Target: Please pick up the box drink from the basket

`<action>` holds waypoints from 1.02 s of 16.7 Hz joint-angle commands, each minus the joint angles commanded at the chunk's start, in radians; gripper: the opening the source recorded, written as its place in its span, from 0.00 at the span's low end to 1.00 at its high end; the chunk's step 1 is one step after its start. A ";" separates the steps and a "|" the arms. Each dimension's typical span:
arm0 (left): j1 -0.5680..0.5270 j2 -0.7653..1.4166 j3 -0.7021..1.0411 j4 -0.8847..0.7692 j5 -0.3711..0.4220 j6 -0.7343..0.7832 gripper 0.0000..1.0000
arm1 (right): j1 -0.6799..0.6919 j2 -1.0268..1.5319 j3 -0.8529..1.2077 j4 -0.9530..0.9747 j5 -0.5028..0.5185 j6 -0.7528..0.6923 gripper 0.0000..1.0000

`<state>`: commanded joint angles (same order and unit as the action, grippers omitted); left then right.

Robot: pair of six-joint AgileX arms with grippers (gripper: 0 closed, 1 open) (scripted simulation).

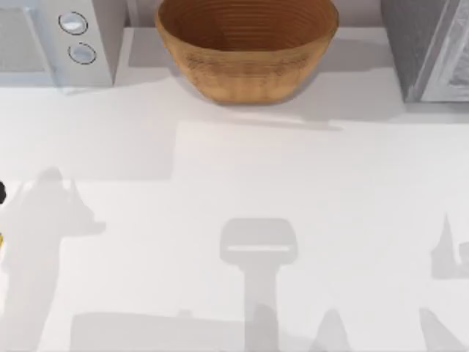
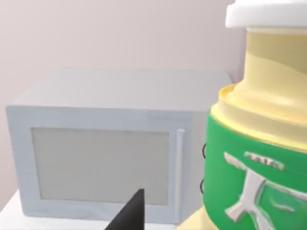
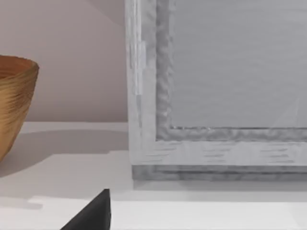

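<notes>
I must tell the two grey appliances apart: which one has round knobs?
The microwave at the table's back left, left of the basket: two round knobs on its front. The grey appliance at the right has none in sight.

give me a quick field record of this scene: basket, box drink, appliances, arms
basket: wicker bowl at the table's far edge, centre; visible inside shows just ribbed rings
box drink: not visible in the basket from above
left appliance: grey microwave with two round knobs, left of the basket
right appliance: grey unit, right of the basket
bottle: green-labelled, cream-bodied, white cap, near the left wrist camera
arms: shadows cross the table
</notes>
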<state>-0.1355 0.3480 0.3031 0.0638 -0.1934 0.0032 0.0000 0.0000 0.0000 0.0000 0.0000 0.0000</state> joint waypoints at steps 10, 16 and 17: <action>0.136 -0.348 -0.303 -0.064 0.193 -0.003 0.00 | 0.000 0.000 0.000 0.000 0.000 0.000 1.00; 0.136 -0.279 -0.299 -0.010 0.171 0.006 0.00 | 0.000 0.000 0.000 0.000 0.000 0.000 1.00; 0.139 -0.239 -0.294 0.025 0.158 0.009 0.00 | 0.000 0.000 0.000 0.000 0.000 0.000 1.00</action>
<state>0.0031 0.1088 0.0089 0.0889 -0.0352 0.0123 0.0000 0.0000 0.0000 0.0000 0.0000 0.0000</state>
